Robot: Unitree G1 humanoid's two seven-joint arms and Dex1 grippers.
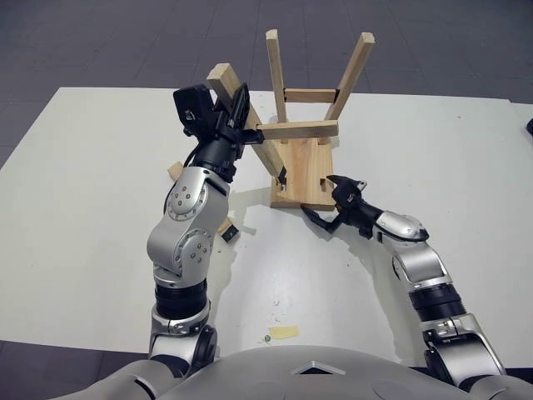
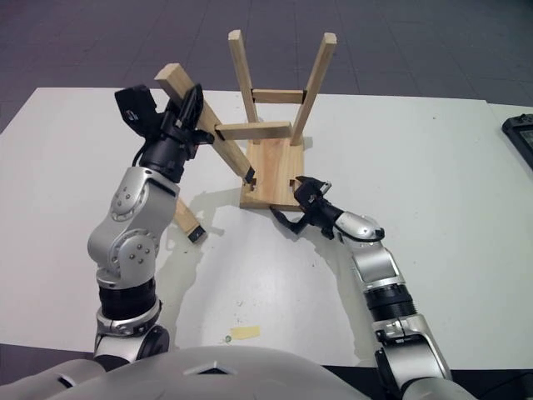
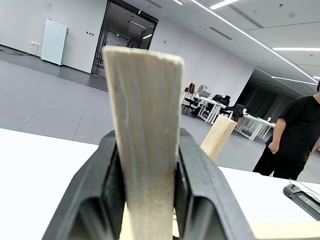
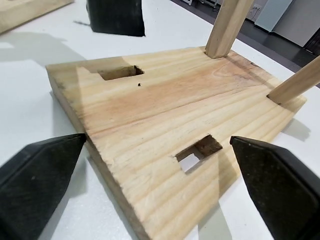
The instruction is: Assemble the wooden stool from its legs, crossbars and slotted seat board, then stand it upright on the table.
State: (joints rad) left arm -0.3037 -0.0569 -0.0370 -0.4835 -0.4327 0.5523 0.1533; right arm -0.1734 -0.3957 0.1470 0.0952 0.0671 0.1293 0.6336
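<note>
Between the fingers [image 3: 100, 190] of the left pincer [image 3: 148, 137], seen from that wrist, a wooden leg [image 3: 142, 80] is clamped flat face to flat face, its top end sticking out past them.

From the right wrist, the right pincer [image 4: 158, 140] is spread wide and holds nothing. Its fingertips [image 4: 60, 155] flank the near edge of the seat board [image 4: 165, 100], which lies underside up on the table [image 4: 175, 20]. Two slots [image 4: 120, 72] are empty (the held leg's dark lower end hangs just beyond the farther one), while two legs [image 4: 227, 22] stand in the board's far end.

From the head, the board sits mid-table. A crossbar [image 1: 310, 96] joins the standing pair, and a second crossbar [image 1: 300, 129] runs sideways from the leaning, held leg toward them; whether its far end is seated I can't tell.

As I judge it, the main risk is the unclamped board. Pressing the leg down could skid or tip it, so the end misses its slot or jams at an angle. Twisting the leg could also lever the second crossbar out of its joint or rock the standing pair loose.

The left arm is raised, elbow sharply bent, forearm pointing up and away. The right arm lies low and stretched forward, wrist near the table at the board's near corner.
</note>
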